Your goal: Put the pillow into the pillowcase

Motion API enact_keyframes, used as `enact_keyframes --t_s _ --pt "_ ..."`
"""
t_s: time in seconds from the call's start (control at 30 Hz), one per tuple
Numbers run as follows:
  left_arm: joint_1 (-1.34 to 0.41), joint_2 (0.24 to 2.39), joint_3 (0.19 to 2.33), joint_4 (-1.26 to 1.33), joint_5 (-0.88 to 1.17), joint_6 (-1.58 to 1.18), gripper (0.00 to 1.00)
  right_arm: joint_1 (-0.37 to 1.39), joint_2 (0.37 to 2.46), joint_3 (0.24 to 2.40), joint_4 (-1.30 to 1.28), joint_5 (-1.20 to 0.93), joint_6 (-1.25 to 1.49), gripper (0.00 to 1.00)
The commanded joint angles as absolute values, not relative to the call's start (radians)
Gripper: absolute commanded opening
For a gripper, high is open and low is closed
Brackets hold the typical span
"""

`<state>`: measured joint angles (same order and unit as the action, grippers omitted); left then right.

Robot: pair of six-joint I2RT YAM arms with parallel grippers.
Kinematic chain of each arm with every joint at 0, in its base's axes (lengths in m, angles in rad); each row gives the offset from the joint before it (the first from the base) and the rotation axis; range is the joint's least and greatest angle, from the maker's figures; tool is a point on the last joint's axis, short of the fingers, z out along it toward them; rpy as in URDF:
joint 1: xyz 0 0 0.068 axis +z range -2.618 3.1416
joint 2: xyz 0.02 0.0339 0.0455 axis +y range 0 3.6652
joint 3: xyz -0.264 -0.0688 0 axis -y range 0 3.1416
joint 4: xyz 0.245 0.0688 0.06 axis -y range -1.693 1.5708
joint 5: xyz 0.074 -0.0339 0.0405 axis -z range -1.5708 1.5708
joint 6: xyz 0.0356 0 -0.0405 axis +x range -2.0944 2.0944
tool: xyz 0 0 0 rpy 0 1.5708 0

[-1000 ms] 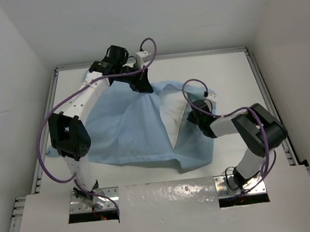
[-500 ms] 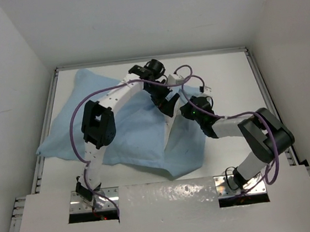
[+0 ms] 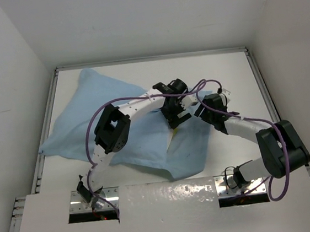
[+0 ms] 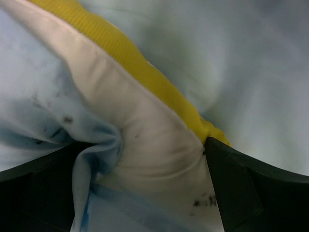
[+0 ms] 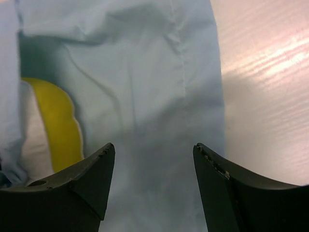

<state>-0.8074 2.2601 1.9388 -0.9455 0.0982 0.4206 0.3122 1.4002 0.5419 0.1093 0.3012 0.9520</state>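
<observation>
I've just let go: left gripper (image 4: pixel 145 193) wide, right gripper (image 5: pixel 152 179) open, both empty. The pillow (image 4: pixel 145 135) corner still pokes from the pillowcase (image 3: pixel 88 117) at the centre of the table (image 3: pixel 233 69).

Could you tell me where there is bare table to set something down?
Bare: the far right of the table, between the pillowcase and the right rail. Crowded: the middle, where the left gripper and right gripper meet over the pillowcase.

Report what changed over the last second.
The left gripper let go of the far edge of the pillowcase and swung nearer and rightward to the exposed end of the pillow, jaws now open. The right gripper opened too, staying beside that end. The pillowcase settled flatter. The pillow stayed partly inside it.
</observation>
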Motion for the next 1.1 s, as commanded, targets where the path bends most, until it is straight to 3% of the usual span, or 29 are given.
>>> enact_keyframes --t_s 0.0,0.07,0.1,0.13,0.17,0.33,0.47,0.6,0.9,1.07 --pt "-0.819 2.352 1.842 -0.925 0.003 0.413 1.0 0.324 1.42 0.551 0.109 0.284 0.971 0.66" --pt "-0.815 2.339 1.771 -0.884 0.003 0.416 0.97 0.324 1.419 0.542 0.11 0.29 0.976 0.66" --pt "-0.804 2.318 1.754 -0.855 0.062 0.442 0.84 0.324 1.416 0.538 0.109 0.291 0.977 0.66" --pt "-0.796 2.313 1.746 -0.85 0.09 0.451 0.17 0.324 1.413 0.534 0.11 0.293 0.979 0.66" --pt "-0.792 2.309 1.753 -0.853 0.106 0.451 0.0 0.324 1.402 0.528 0.113 0.301 0.977 0.66" --pt "-0.646 2.125 1.874 -0.885 0.427 0.477 0.0 0.331 1.347 0.515 0.218 0.216 0.812 0.6" --pt "-0.543 1.971 2.052 -0.896 0.529 0.463 0.0 0.373 1.304 0.489 0.403 0.092 0.726 0.52" --pt "-0.534 1.853 2.011 -0.951 0.654 0.511 0.0 0.432 1.367 0.498 0.673 -0.026 0.793 0.53" --pt "-0.531 1.764 1.879 -0.865 0.922 0.393 0.0 0.514 1.624 0.63 0.891 -0.032 0.95 0.7" --pt "-0.529 1.77 1.855 -0.783 0.922 0.336 0.0 0.525 1.654 0.668 0.9 -0.019 0.946 0.77"
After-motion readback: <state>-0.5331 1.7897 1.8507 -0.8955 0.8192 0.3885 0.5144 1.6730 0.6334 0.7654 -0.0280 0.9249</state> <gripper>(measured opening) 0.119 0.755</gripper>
